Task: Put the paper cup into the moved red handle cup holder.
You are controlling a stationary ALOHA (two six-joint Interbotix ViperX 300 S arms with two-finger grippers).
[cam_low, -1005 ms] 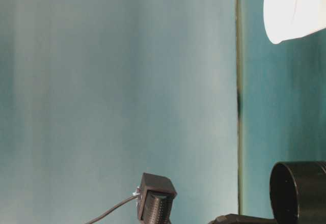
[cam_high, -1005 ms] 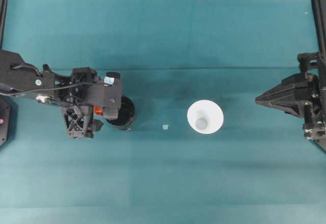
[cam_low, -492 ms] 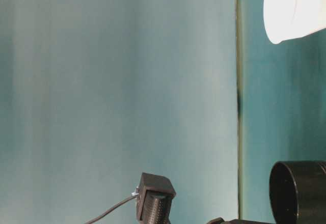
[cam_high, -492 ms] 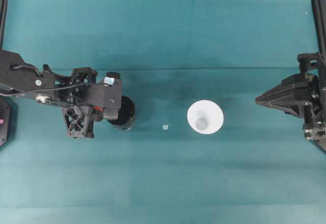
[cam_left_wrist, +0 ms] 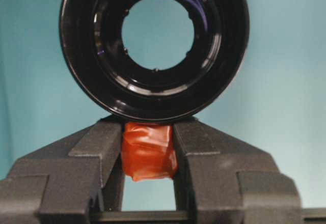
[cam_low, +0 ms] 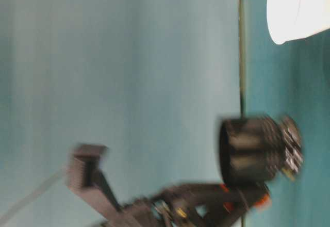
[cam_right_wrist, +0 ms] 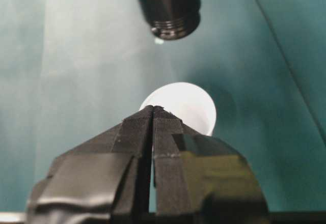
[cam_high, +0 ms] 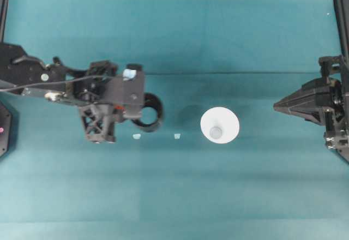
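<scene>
Gripping: the left end effector (cam_left_wrist: pixel 148 147) has its two fingers (cam_left_wrist: pixel 99 150) closed onto the orange-red handle tab (cam_left_wrist: pixel 148 150) of the red handle cup holder (cam_left_wrist: pixel 155 48), the tab pinched between them.
Holder, wrist view: the glossy black ring fills the upper middle of the frame, and the teal desk (cam_left_wrist: pixel 285 81) shows through its round opening.
Holder, overhead view: the red handle cup holder (cam_high: pixel 151 112) sits left of centre, partly covered by the left end effector (cam_high: pixel 128 106).
Holder, table-level view: the holder (cam_low: pixel 250 151) is blurred and appears raised off the desk surface (cam_low: pixel 289 98).
Cup: the paper cup (cam_high: pixel 219 125) stands upright on the desk (cam_high: pixel 229 196) just right of centre, mouth up, well apart from the holder.
Cup, other views: its white rim (cam_low: pixel 294 10) shows in the upper right corner of the table-level frame; in the right wrist frame the paper cup (cam_right_wrist: pixel 188 104) lies mid-frame, just beyond the fingertips.
Right end effector: the right end effector (cam_right_wrist: pixel 152 112) has its fingers pressed together with nothing between them; overhead it (cam_high: pixel 278 107) sits at the right edge, clear of the cup.
Scraps: two small pale bits (cam_high: pixel 136 136) (cam_high: pixel 176 136) lie on the desk, one between holder and cup, the other right by the holder.
</scene>
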